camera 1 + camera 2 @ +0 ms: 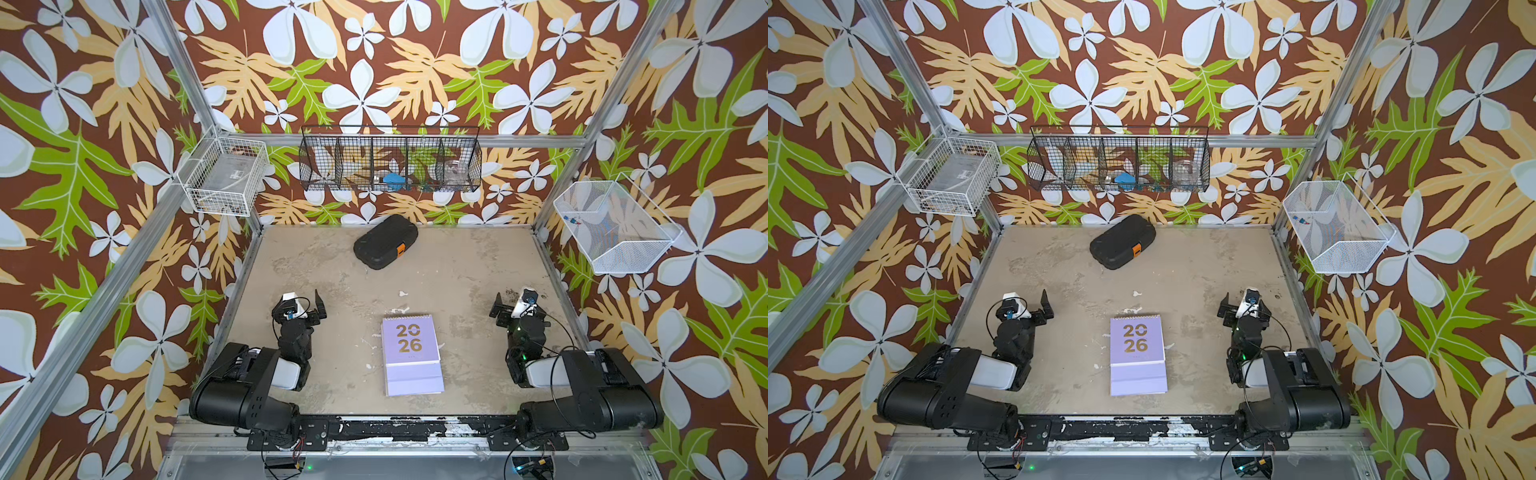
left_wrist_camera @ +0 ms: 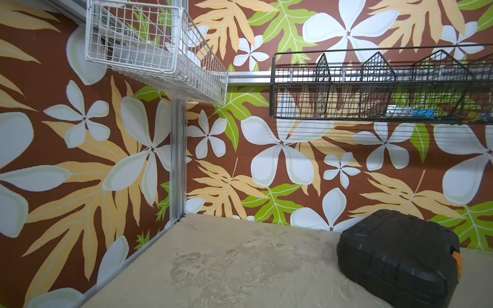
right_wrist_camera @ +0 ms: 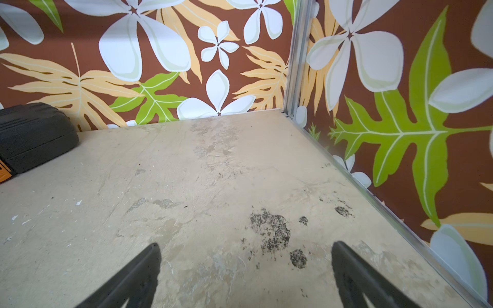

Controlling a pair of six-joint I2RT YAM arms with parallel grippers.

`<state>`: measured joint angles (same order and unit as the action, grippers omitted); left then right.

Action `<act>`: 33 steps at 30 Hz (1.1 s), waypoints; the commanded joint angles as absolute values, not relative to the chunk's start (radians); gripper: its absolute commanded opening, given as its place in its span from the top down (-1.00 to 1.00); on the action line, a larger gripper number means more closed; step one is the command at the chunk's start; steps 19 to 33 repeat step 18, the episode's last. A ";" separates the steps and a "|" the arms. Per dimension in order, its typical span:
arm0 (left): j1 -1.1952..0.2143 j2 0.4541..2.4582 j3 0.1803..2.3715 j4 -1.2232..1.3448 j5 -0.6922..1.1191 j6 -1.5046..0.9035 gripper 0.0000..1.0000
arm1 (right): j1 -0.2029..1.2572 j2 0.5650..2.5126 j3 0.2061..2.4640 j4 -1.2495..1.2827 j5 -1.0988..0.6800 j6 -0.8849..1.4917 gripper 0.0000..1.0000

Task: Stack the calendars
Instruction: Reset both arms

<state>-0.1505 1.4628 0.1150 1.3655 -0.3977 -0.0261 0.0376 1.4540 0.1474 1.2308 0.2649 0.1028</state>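
The calendars (image 1: 409, 353) (image 1: 1138, 353) lie flat in the near middle of the table. A lilac one with a gold "2026" cover and a spiral along its far edge is on top. Thin page edges show beneath it at the near side, and I cannot tell how many lie there. My left gripper (image 1: 296, 306) rests to the left of them, open and apart from them; the left wrist view shows no fingers. To the right, my right gripper (image 1: 519, 302) (image 3: 246, 256) stands open with only bare table between its fingers (image 3: 149, 266).
A black rounded case (image 1: 385, 241) (image 2: 400, 258) (image 3: 32, 136) with an orange tab lies at the back of the table. On the walls hang a white wire basket (image 1: 224, 176), a black divided wire basket (image 1: 390, 160) and a white mesh basket (image 1: 615, 226).
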 commanded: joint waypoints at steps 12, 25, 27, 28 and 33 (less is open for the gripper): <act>-0.145 1.469 0.133 1.366 -0.424 -0.047 -0.99 | 0.038 1.463 0.171 1.244 0.251 0.092 -1.00; -0.117 1.457 0.128 1.358 -0.354 -0.055 -1.00 | 0.038 1.462 0.172 1.244 0.251 0.092 -1.00; -0.117 1.457 0.128 1.358 -0.354 -0.055 -1.00 | 0.038 1.462 0.172 1.244 0.251 0.092 -1.00; -0.117 1.457 0.128 1.358 -0.354 -0.055 -1.00 | 0.038 1.462 0.172 1.244 0.251 0.092 -1.00; -0.117 1.457 0.128 1.358 -0.354 -0.055 -1.00 | 0.038 1.462 0.172 1.244 0.251 0.092 -1.00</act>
